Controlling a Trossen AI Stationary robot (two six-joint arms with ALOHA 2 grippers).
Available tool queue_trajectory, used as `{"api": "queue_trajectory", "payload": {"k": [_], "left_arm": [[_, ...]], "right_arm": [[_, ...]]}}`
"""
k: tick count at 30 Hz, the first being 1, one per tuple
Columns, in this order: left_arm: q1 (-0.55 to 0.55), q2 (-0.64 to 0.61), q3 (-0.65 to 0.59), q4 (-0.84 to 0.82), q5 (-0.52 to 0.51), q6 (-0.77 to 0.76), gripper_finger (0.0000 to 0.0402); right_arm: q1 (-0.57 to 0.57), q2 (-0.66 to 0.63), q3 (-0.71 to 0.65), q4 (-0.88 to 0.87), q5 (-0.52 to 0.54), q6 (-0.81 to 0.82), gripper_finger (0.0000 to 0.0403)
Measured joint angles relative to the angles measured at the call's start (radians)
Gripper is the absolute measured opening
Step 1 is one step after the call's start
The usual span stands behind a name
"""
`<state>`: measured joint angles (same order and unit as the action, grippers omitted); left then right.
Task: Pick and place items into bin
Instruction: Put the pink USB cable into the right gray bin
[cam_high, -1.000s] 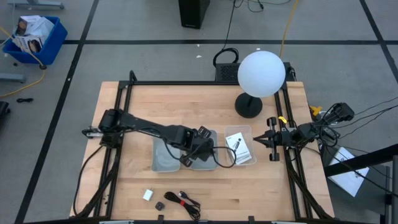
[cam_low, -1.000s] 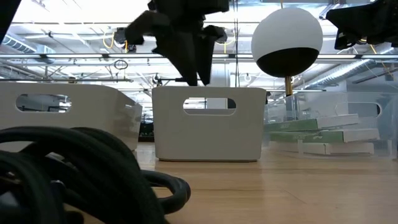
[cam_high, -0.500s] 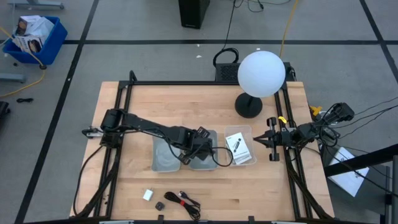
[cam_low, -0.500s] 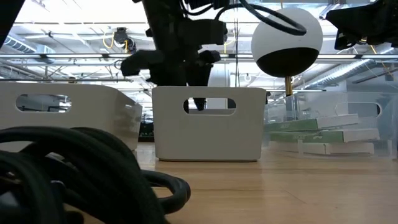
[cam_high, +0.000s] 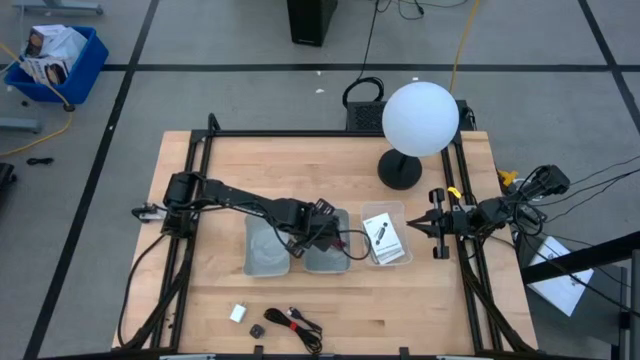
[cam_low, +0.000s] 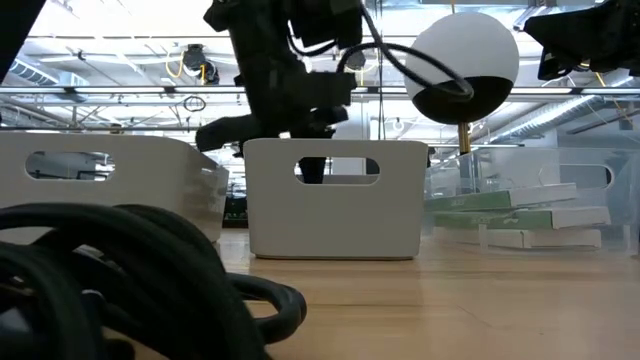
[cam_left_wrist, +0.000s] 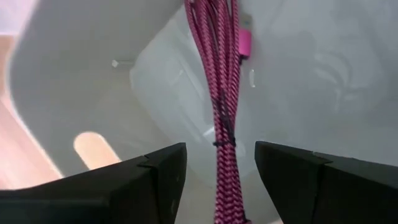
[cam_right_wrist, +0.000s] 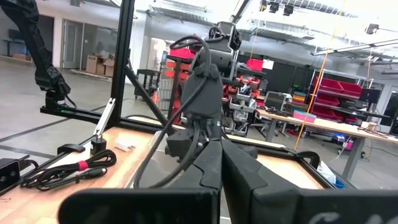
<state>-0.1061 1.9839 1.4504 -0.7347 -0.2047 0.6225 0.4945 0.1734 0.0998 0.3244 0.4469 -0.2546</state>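
— Where the left gripper (cam_high: 312, 243) dips into the grey bin (cam_high: 327, 262) from above, are its jaws parted?
— Yes; its wrist camera shows a pink cable (cam_left_wrist: 222, 93) lying in the bin between them, untouched.
— And the right gripper (cam_high: 420, 226)?
— Parked beside the clear tray (cam_high: 384, 234), jaws closed, empty. Black cable (cam_high: 297, 322) sits at the surface's near edge.

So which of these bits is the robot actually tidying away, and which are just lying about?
Job: pink cable, in the grey bin under the open left gripper; white block; tiny black piece; black cable; printed cards.
Lying about: white globe lamp; blue crate on the floor.
Right gripper waits at the table's right edge.
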Motion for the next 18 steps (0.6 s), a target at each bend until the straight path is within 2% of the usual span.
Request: {"api": "queue_trajectory", "payload": {"k": [7, 10, 13, 18], "left_arm": [[0.001, 0.000, -0.012, 0.009, 0.002, 0.011, 0.0197], [0.001, 0.000, -0.012, 0.019, 0.003, 0.033, 0.0184], [0.001, 0.000, -0.012, 0.046, 0.004, 0.046, 0.0146], [-0.002, 0.000, -0.012, 0.051, 0.005, 0.048, 0.0054]], "right_arm": [[0.000, 0.000, 0.000, 0.000, 0.001, -0.019, 0.0000], [0.000, 0.000, 0.000, 0.000, 0.001, -0.019, 0.0000], [0.000, 0.000, 0.000, 0.000, 0.001, -0.019, 0.0000], [0.000, 0.000, 0.000, 0.000, 0.001, -0.019, 0.0000]]}}
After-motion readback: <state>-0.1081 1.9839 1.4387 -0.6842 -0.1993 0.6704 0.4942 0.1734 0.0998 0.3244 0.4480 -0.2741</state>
